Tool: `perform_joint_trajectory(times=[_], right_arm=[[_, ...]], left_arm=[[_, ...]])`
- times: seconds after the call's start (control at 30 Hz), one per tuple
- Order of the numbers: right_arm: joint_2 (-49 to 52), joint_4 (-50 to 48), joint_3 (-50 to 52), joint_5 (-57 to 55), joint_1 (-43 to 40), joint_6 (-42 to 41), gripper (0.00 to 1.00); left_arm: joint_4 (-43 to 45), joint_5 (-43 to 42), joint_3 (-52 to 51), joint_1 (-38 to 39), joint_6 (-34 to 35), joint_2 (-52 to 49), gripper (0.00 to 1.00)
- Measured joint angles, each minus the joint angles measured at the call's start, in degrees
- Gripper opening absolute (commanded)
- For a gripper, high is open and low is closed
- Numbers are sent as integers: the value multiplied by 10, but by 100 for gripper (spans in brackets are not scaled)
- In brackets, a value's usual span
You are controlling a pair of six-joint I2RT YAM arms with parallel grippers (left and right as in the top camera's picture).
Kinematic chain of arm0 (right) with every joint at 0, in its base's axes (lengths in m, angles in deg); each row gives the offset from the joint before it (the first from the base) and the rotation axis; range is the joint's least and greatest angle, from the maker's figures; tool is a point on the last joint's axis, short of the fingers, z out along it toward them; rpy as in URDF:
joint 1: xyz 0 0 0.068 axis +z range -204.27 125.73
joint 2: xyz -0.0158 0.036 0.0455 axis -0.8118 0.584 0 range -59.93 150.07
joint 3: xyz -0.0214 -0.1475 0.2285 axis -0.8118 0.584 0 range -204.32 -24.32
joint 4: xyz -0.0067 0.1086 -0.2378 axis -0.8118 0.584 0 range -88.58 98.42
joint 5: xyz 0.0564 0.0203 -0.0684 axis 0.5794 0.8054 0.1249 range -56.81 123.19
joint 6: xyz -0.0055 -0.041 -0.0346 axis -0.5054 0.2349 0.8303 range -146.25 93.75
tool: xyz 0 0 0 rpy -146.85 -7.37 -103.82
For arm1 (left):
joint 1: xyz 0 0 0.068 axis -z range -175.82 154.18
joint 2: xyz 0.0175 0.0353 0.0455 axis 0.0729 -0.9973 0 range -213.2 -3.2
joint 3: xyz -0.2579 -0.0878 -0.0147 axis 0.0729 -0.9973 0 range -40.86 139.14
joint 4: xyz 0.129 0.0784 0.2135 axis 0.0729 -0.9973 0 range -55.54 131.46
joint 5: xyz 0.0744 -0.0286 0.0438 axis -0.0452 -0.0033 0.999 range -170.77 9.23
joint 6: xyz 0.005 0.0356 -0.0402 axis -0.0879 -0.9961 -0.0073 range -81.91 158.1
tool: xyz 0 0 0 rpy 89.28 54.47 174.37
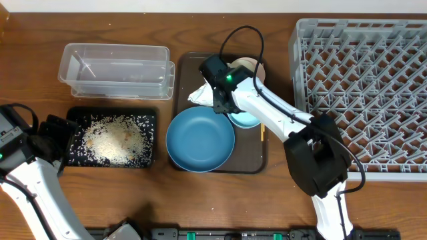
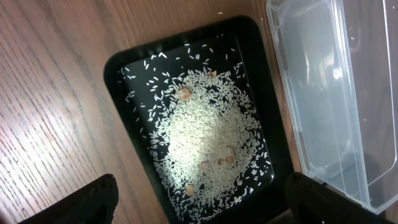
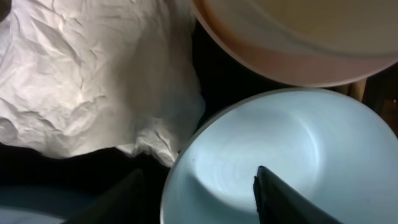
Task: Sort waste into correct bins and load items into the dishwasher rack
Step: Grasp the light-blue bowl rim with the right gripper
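Right gripper (image 3: 198, 200) hung half open and empty above the brown serving tray (image 1: 257, 165).
Its fingers were spread over the edge of the crumpled napkin (image 3: 93, 81) and the rim of the small light blue bowl (image 3: 286, 155), with the pinkish cup (image 3: 298, 43) just behind and the large dark blue bowl (image 1: 199, 139) alongside. Left gripper (image 2: 199, 208), spread wide, hovered over rice grains (image 2: 205, 130) lying in the black tray (image 2: 115, 71), beside the clear container (image 2: 323, 93).
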Motion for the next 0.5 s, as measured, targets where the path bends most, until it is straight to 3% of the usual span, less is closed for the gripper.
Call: perform_joint_trajectory(times=[0.27, 0.5], right_arm=[[0, -3, 11, -1, 0, -6, 39], [0, -2, 11, 13, 3, -12, 20]], left_arm=[[0, 0, 0, 0, 0, 0, 88], [0, 0, 0, 0, 0, 0, 88]])
